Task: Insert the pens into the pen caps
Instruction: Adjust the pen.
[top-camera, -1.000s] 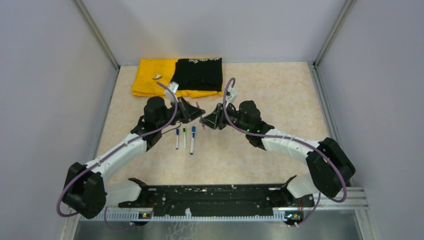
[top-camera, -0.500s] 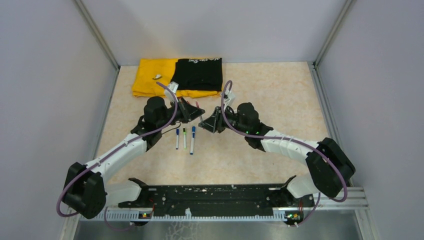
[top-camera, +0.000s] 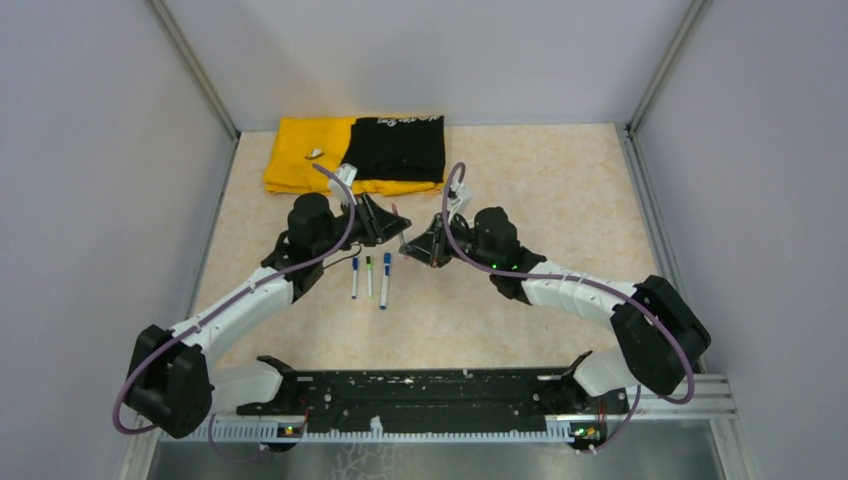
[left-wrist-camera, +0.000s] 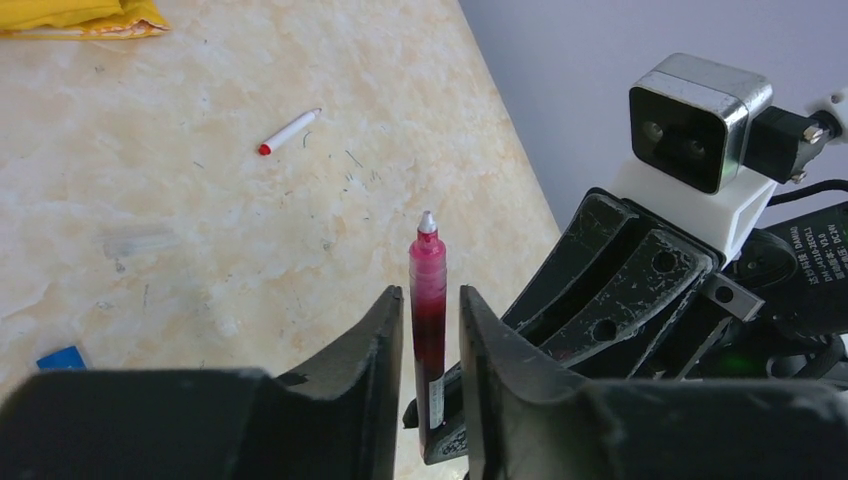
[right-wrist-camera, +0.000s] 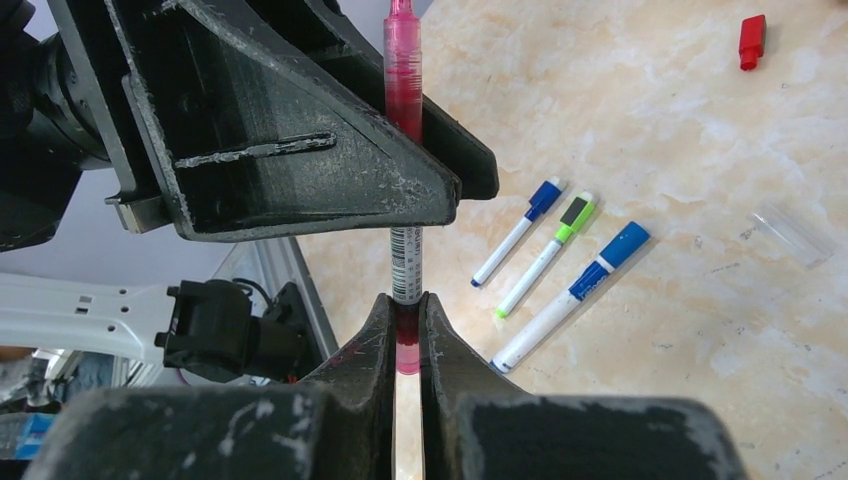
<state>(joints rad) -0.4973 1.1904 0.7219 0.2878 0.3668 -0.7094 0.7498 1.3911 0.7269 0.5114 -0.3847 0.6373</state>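
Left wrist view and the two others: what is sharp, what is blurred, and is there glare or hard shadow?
Left wrist view: the left claw is soft near the lens, while the red pen and the table are sharp. Right wrist view: the right claw is blurred near the lens; the three capped pens lie in focus. Top external view: even light, faint shadows, no strong glare.

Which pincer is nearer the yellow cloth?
Left. The left pincer hangs just short of the yellow cloth; the right pincer, clamping the red pen, is farther back from it and rightward.
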